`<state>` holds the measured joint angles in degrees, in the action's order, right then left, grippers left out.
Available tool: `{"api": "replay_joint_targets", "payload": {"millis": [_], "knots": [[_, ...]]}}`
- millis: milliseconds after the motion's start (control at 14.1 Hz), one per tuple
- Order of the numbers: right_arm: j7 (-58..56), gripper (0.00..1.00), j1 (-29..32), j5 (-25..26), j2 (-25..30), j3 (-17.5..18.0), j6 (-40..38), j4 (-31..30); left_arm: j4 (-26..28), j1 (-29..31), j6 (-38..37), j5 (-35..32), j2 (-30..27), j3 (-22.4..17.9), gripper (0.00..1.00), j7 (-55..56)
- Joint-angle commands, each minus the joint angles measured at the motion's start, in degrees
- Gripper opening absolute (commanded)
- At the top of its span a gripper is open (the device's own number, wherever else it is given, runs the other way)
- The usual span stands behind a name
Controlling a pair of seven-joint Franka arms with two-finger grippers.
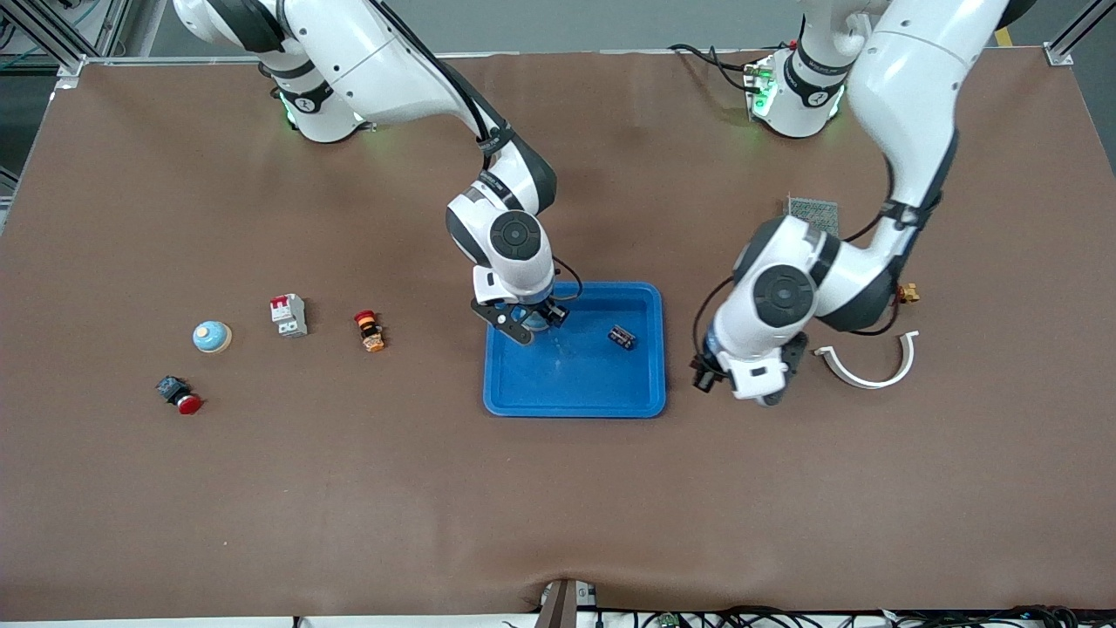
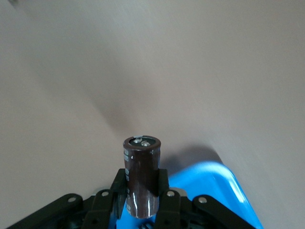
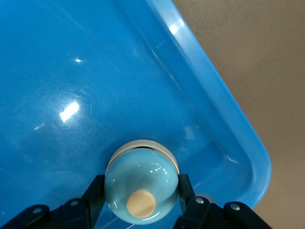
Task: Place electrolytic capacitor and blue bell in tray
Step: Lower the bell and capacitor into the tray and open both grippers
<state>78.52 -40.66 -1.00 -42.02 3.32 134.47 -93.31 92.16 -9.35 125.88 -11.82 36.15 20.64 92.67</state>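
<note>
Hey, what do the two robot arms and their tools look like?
Both arms are glossy white with dark grey joint bands and round dark caps; green lights glow at their bases, and thin black cables run along them. The right tool and left tool have black fingers with silver screws.

Robotics laboratory bench, not a home or shop — shown by two white arms (image 1: 488, 166) bolted at one table edge, aluminium framing (image 1: 52, 44) at the corners and cable bundles (image 1: 785, 617) along the edge nearest the front camera. Brown mat (image 1: 349, 488) laid over the whole table, carrying industrial parts — a circuit breaker (image 1: 289, 315), push buttons (image 1: 369, 331) and a circuit board (image 1: 813, 212).
</note>
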Motion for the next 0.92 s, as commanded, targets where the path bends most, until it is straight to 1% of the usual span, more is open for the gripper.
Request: {"api": "replay_joint_targets", "payload": {"millis": [0, 71, 142, 213, 284, 638, 709, 851], "knots": [[2.5, 0.23, -0.7, 1.8, -2.3, -1.3, 0.4, 2.0, -7.2, -2.9, -0.7, -0.2, 5.1, -0.2, 0.0, 2.1], [4.5, 0.74, -0.8, 1.9, -2.3, -1.4, 0.7, 2.1, -8.2, -3.8, -0.4, -0.3, 6.0, -0.4, 0.0, 2.2], [5.5, 1.0, -1.0, 2.6, -2.4, -1.4, 1.3, 2.0, -9.1, -4.7, 0.2, -0.2, 7.0, -0.6, 0.0, 2.4], [6.1, 1.0, -1.3, 4.0, -2.3, -1.4, 1.4, 2.1, -9.4, -5.2, 1.6, -0.2, 7.8, -0.7, 0.0, 3.3], [6.4, 1.0, -1.3, 4.3, -2.3, -1.4, 1.4, 2.3, -9.5, -5.9, 3.3, -0.2, 8.5, -0.7, 0.0, 4.6], [5.2, 1.0, 0.0, 4.4, -2.1, -1.4, 0.6, 5.2, -9.5, -7.6, 6.7, -0.2, 10.7, -0.8, 0.0, 5.5], [4.6, 1.0, 0.0, 4.4, -1.9, -1.4, 0.4, 5.4, -9.5, -8.1, 7.9, -0.2, 11.5, -0.8, 0.02, 5.6], [3.5, 1.0, 0.6, 4.3, -1.8, -1.3, -0.3, 5.4, -9.5, -8.3, 8.9, -0.3, 12.4, -0.8, 0.17, 6.2]]}}
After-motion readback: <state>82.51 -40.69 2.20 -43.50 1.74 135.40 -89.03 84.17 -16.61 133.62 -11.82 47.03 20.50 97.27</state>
